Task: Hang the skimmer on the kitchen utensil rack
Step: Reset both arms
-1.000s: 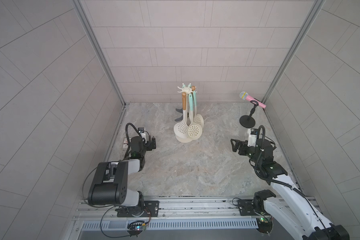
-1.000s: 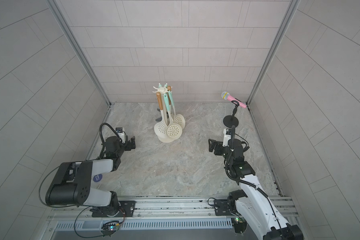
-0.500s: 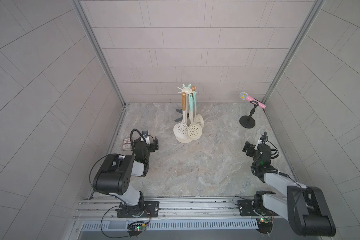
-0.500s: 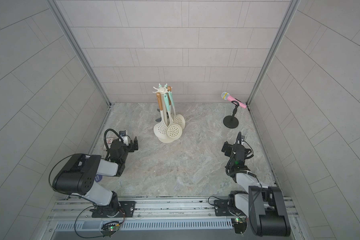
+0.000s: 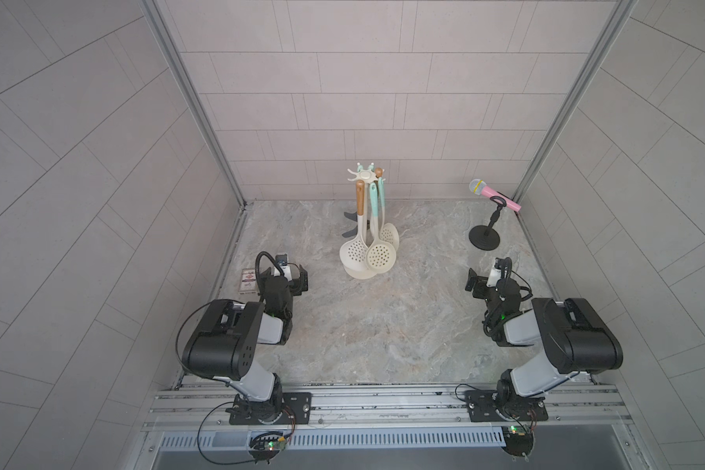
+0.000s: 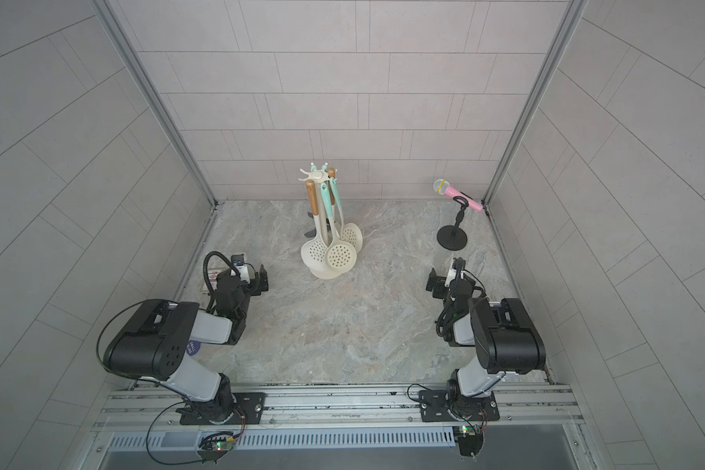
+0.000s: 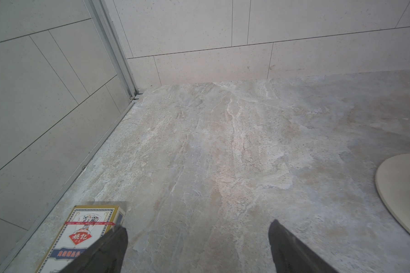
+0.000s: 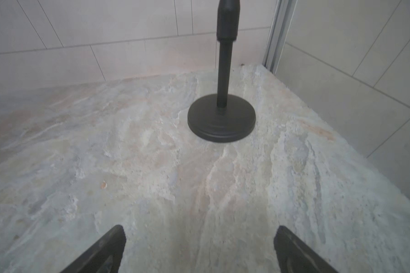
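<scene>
- A box of playing cards (image 5: 248,280) lies flat at the left edge of the table (image 5: 383,333), close to the wall.
- My left claw (image 7: 197,225) is wide open and holds nothing. It is just right of the card box.
- The kitchen utensil rack (image 5: 366,175) stands in the middle, far back. Three skimmers (image 5: 380,256) hang from its hooks, heads down over its round base.
- My right claw (image 8: 199,227) is wide open too, with nothing in it. It points at the black stand (image 8: 221,118).
- That stand is at the far right and holds a pink microphone (image 5: 493,194).
</scene>
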Available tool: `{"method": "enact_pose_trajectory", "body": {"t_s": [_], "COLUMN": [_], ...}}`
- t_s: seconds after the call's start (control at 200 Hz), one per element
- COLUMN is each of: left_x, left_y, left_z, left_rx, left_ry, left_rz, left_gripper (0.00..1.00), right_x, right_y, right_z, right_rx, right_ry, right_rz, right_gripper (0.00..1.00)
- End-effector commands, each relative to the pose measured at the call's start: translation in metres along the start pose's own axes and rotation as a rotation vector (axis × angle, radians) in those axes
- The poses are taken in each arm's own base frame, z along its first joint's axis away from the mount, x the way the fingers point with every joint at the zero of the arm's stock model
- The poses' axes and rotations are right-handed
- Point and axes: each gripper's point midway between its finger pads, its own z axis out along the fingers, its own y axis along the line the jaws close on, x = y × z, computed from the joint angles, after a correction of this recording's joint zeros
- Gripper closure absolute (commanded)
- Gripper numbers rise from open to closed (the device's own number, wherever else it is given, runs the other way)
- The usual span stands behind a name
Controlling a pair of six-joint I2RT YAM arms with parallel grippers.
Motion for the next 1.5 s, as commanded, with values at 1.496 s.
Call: {"method": "enact_pose_trajectory", "body": {"t_s": [1.496], "left_x": [-0.014], "left_y": [0.001], "left_z": [0.006], "left_rx": [-0.015], "left_ry": [-0.030], "left_rz": [-0.022], "left_gripper": [0.00], "right_x": [-0.007], "right_y": [0.025], "right_z": [0.021], "right_rx": [-0.068], "right_ry": [0.088], "right_rz": [-0.101], "right_gripper": [0.00]}}
